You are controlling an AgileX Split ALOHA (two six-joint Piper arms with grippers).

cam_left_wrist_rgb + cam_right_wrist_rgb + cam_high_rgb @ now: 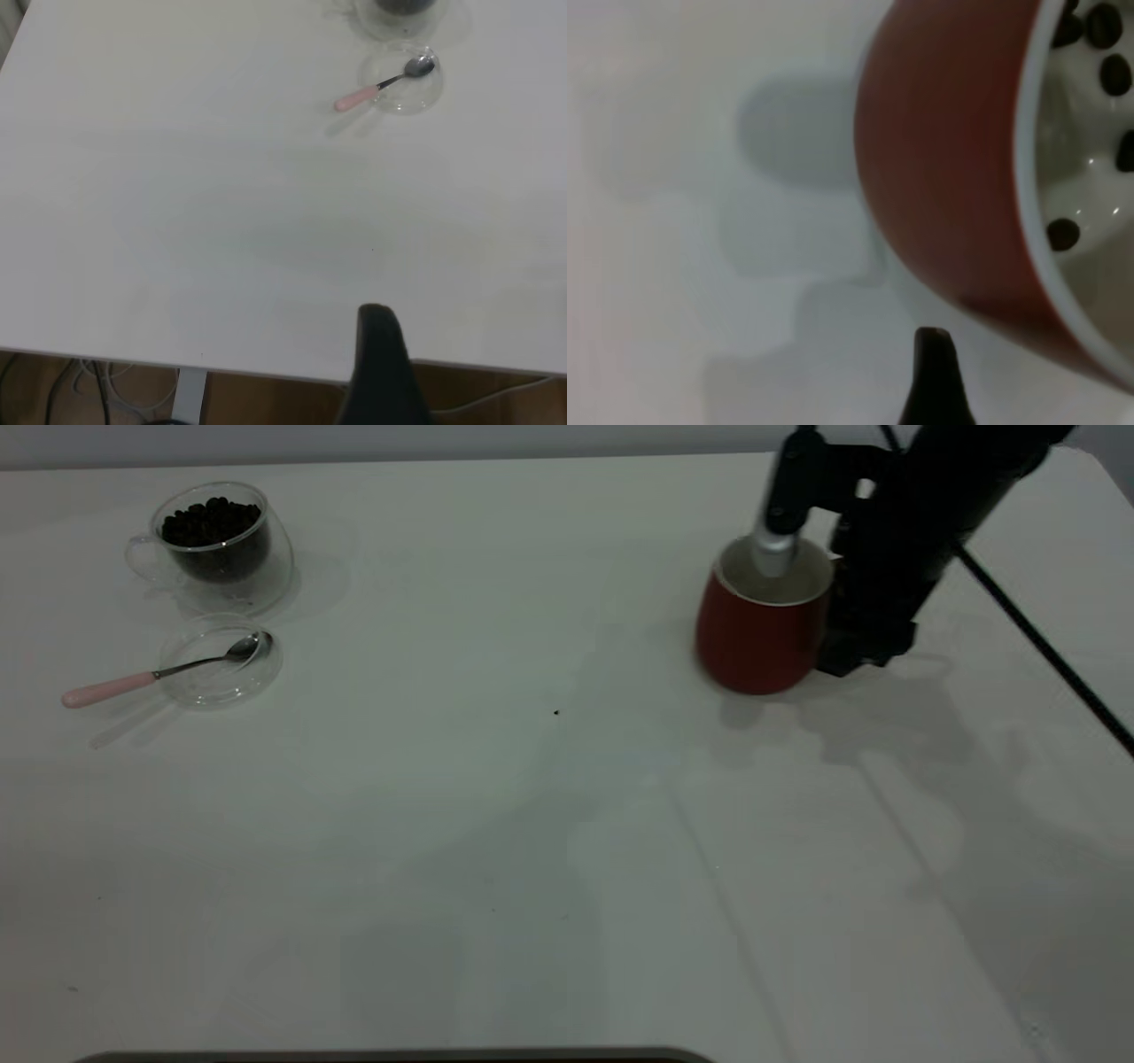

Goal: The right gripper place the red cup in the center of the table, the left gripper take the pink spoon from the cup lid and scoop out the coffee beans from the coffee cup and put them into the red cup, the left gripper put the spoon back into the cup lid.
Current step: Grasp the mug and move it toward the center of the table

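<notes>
The right gripper is gripping the cup by its rim, right of the table centre; left gripper's empty, whether open or closed unclear.

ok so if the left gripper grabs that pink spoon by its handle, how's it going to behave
The pink spoon looks stiff, metal bowl and neck, so it probably won't bend. Its bowl rests in the cup lid with the handle overhanging the rim, so a push may pivot it or drag the light glass lid. The slim, smooth handle could slip or twist between the fingers.
</notes>
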